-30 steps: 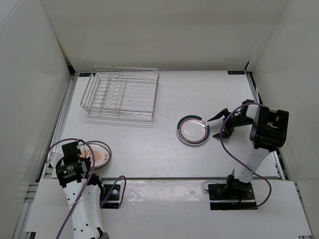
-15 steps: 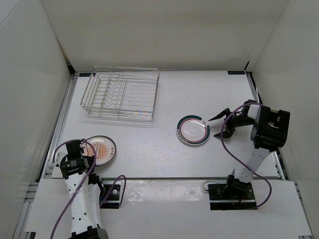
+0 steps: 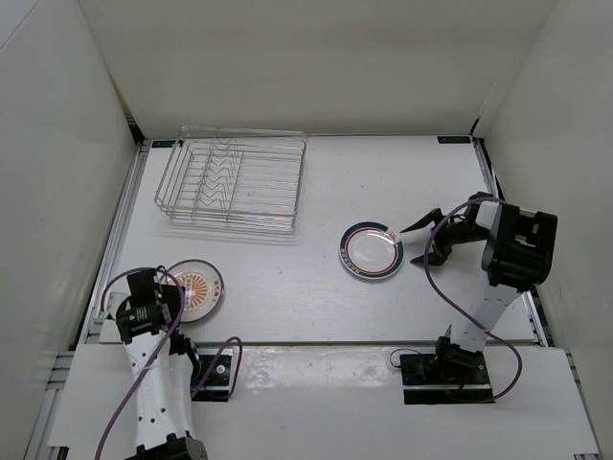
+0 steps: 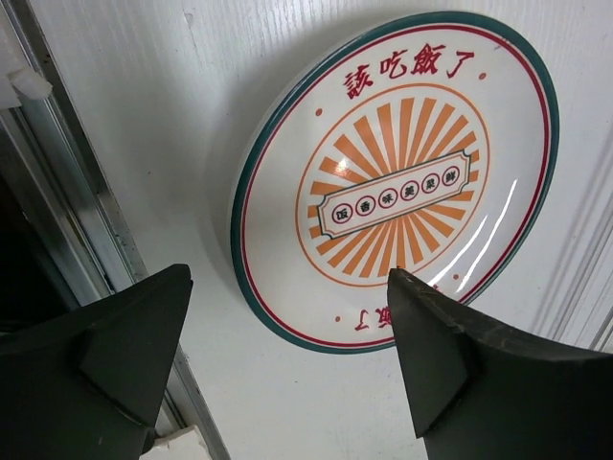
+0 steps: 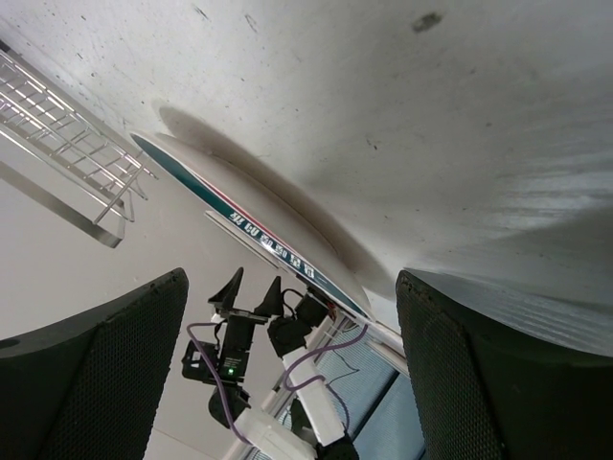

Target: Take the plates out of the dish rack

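The sunburst plate (image 4: pixel 402 182) lies flat on the white table (image 3: pixel 306 297), right in front of my left gripper (image 4: pixel 287 287). The jaws are spread wide, one finger either side of the plate's near rim, and they are not clamped on it. From the left wrist view I can read the plate well. It has a dark green rim with a thin red line inside it, and orange rays around a centre banner. Red Chinese characters arc along the far edge, and I make them out as 該吃飯了. The banner holds six small ringed characters that I can't read with confidence. At the near rim there are more red characters, upside down to me and partly cut off by the fingers.

The other plate (image 3: pixel 372 250), with a green-and-red band, sits flat just in front of my right gripper (image 3: pixel 424 241), close to the fingertips but not between them. That gripper is spread wide too — nothing in it. From the right wrist view I see this plate (image 5: pixel 239 216) edge-on; the small lettering on its rim is too fine to read.

The dish rack (image 3: pixel 233 182) stands well beyond both grippers, nearer the left one — both plates lie well apart from it.
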Motion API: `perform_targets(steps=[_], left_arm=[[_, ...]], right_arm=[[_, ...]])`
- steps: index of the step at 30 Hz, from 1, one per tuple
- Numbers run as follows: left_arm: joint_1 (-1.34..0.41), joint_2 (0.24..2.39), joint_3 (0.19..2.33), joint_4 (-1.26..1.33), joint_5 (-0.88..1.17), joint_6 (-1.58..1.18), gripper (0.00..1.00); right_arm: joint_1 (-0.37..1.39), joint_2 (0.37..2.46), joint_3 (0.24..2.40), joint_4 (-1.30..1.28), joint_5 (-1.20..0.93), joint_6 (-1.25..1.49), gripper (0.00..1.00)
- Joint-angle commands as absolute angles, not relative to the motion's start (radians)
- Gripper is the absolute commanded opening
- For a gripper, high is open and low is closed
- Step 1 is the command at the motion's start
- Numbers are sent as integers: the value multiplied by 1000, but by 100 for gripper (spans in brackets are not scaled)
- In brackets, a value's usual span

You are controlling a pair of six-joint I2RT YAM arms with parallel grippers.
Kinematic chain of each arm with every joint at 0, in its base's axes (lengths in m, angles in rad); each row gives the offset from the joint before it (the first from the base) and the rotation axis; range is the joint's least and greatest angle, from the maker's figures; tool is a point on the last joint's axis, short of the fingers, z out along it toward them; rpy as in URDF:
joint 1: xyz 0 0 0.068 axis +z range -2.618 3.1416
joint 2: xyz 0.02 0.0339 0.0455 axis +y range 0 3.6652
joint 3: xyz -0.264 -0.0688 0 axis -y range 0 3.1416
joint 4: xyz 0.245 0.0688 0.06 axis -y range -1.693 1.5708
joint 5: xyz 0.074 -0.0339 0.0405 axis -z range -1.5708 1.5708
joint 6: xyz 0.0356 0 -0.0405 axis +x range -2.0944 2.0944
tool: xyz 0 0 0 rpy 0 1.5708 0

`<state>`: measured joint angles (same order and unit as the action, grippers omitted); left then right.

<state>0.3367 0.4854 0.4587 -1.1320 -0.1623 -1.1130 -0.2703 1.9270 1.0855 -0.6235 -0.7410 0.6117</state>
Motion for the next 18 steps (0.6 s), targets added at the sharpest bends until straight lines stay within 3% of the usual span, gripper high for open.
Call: perform_targets(steps=[1,6,13,18], left_arm=[[341,503,523,-1387,-222,-1089,95],[339,552,626,-1333,-236,-1074,100],[339,716,857,-1070,-89,-798,100],[337,818,948,-1042,-17,-629,100]], right_arm=[[-276,1916,1089,-618,-758,621,90],[-273,1914,1114,-629,-758,611,90],[-252,1963,1161,-653,-710,568,90],[-223,1996,1166,-647,-716,537,89]])
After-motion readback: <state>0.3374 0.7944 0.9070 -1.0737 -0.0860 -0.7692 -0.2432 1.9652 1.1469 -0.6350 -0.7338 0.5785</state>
